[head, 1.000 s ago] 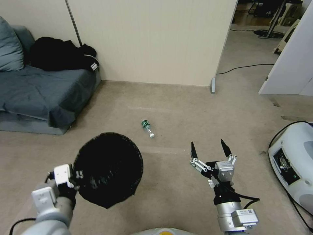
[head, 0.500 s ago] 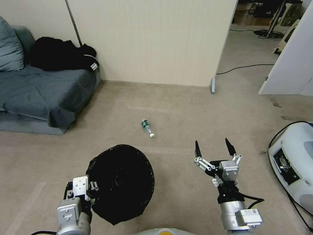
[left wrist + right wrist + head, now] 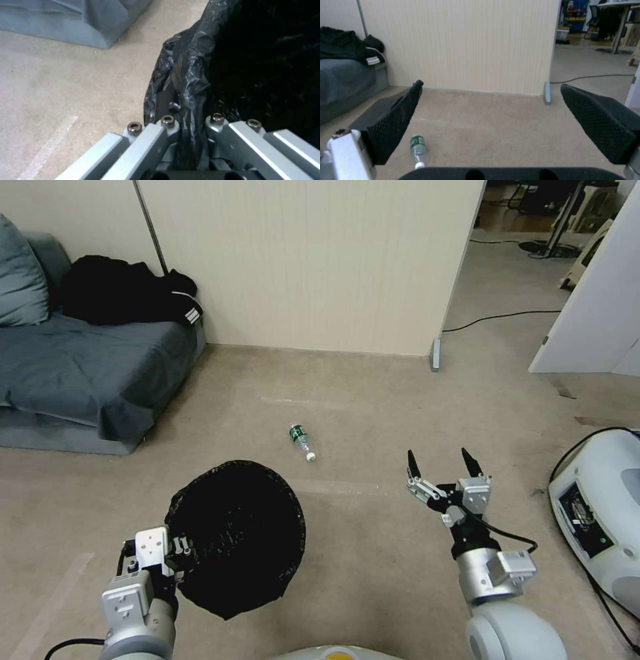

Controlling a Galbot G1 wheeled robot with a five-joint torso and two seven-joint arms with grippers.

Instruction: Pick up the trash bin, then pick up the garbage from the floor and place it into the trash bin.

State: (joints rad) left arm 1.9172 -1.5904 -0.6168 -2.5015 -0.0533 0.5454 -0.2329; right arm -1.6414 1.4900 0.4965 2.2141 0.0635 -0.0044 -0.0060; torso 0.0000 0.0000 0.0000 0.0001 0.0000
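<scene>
While held off the floor: the trash bin (image 3: 235, 537) sits near left, rim pinched in the left gripper (image 3: 179, 555) fingers.
Right gripper (image 3: 443, 467): fingers spread, empty, over bare floor.
Bottle (image 3: 301, 441): lying mid-floor, open carpet all round, sofa (image 3: 80, 373) edge far left.

Beige short-pile carpet floor (image 3: 373, 380). Cream ribbed partition wall (image 3: 307, 260) ahead. Grey-blue fabric sofa (image 3: 80, 367) at left, black jacket with white stripes (image 3: 127, 290) heaped on it. Black cable (image 3: 500, 319) crosses doorway floor.
</scene>
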